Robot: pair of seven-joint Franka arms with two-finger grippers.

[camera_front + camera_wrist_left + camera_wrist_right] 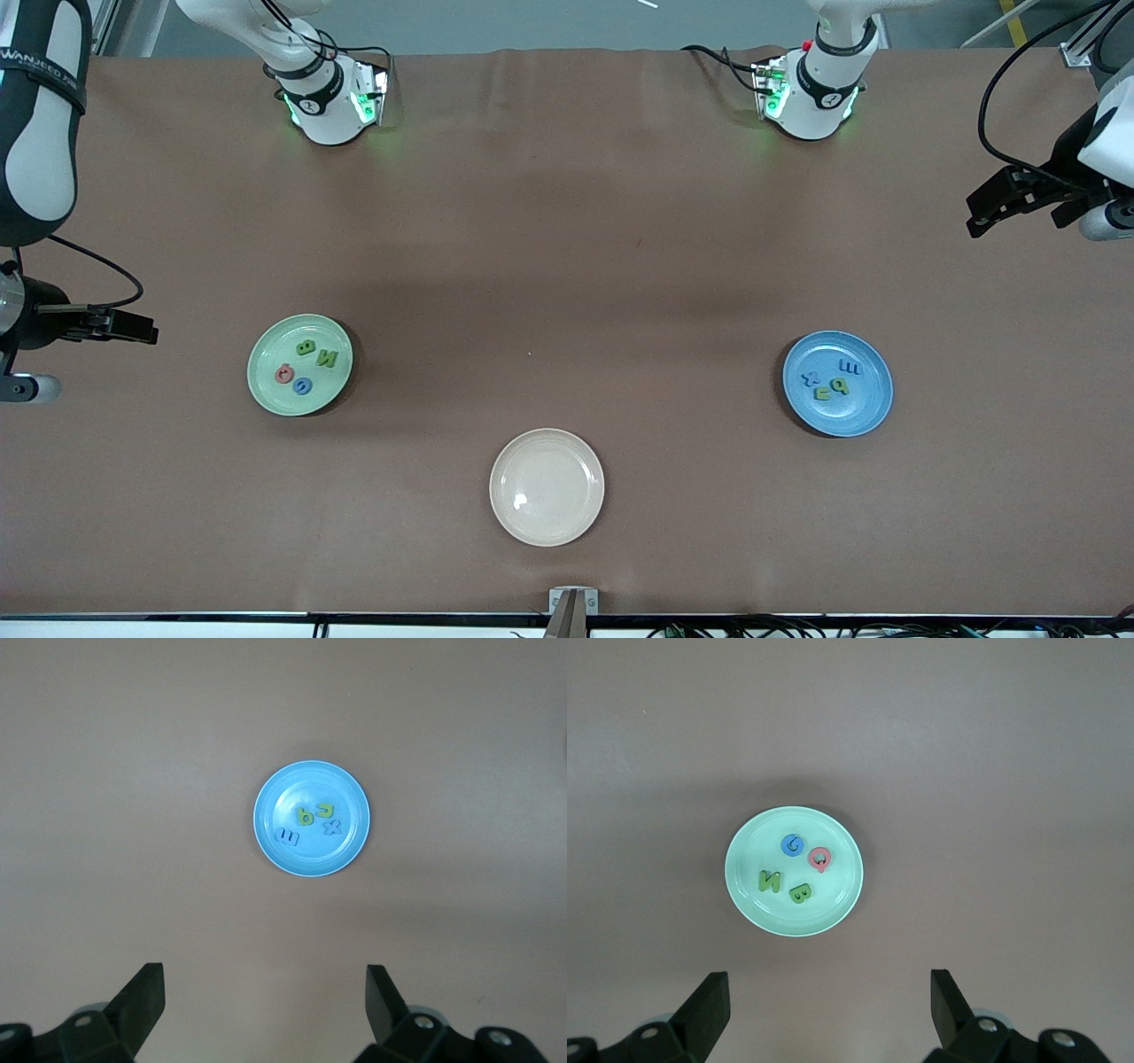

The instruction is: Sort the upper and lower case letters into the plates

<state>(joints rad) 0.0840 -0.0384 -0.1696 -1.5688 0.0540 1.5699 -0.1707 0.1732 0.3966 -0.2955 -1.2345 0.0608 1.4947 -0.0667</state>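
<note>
Green plate [266, 390] holds letters B, N, G, Q; "WANJEED" printed on arm sleeve [35, 62].

Three plates [547, 486], four letters in the green plate [299, 364], four in the blue plate [837, 384].

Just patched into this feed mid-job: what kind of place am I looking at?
Probably a robotics lab bench rather than a home: two arm bases bolted along a brown-covered table, cables trailing from them, and foam letters sorted into a green plate and a blue plate.
</note>
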